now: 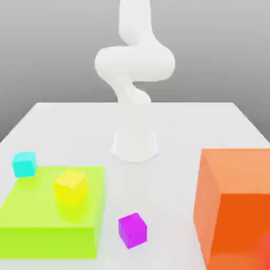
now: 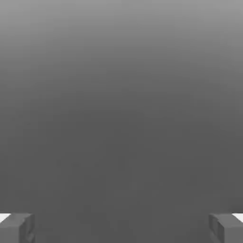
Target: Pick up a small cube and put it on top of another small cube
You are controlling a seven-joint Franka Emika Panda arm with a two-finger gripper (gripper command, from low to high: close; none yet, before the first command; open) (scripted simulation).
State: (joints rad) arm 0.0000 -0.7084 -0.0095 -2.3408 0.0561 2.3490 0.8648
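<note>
A small magenta cube [image 1: 132, 230] rests on the white table [image 1: 174, 121] near its front edge. On the flat lime-green slab [image 1: 31, 216] at the exterior view's left stands the small yellow cube [image 1: 70, 186]. In the hand view my gripper [image 2: 121, 228] is open, its two grey fingertips [image 2: 16, 228] far apart with nothing between them, facing plain grey background. The white arm [image 1: 134, 63] rises from its base [image 1: 135, 145] at the table's middle and bends upward.
A small cyan cube [image 1: 24, 163] sits on the slab's far left corner. A large orange block [image 1: 234, 205] stands at the front on the exterior view's right.
</note>
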